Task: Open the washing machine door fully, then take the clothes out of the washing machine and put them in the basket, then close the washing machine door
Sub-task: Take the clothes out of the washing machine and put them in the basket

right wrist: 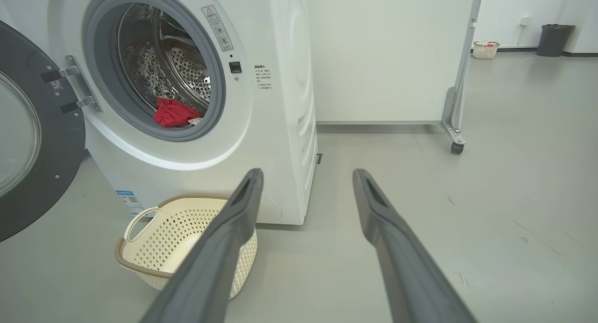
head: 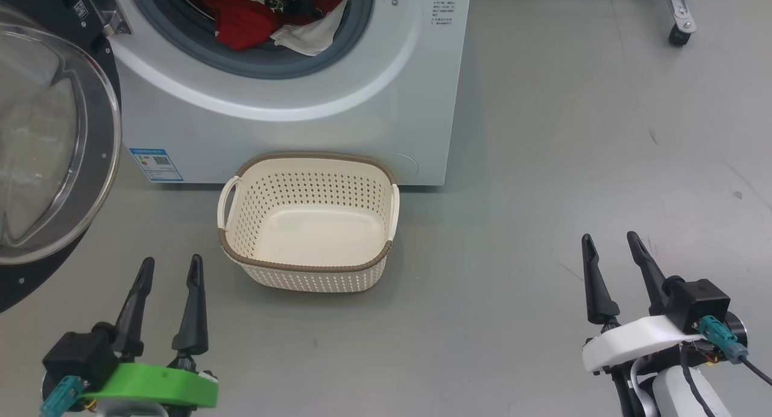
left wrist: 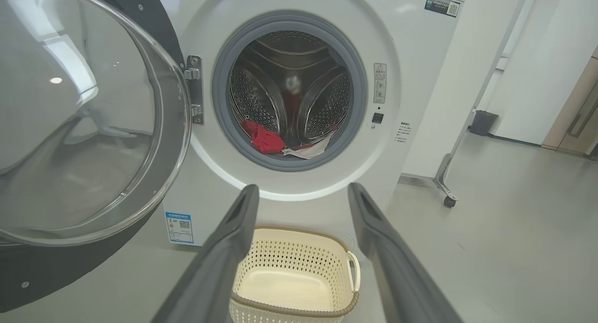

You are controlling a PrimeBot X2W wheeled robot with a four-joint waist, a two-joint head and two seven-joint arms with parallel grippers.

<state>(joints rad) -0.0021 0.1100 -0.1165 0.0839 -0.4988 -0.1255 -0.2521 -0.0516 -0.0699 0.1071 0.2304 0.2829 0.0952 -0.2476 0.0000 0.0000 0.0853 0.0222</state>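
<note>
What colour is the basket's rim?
Brown, woven-look, on the cream perforated basket; clearest in the head view.

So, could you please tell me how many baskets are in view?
2: one basket before the washer, another basket far off by the wall. Others may be out of sight.

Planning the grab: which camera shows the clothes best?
Head view: the clothes appear largest, red and white distinct, though cropped at top. Left wrist view shows them whole but small; right wrist view, mostly a red lump.
</note>
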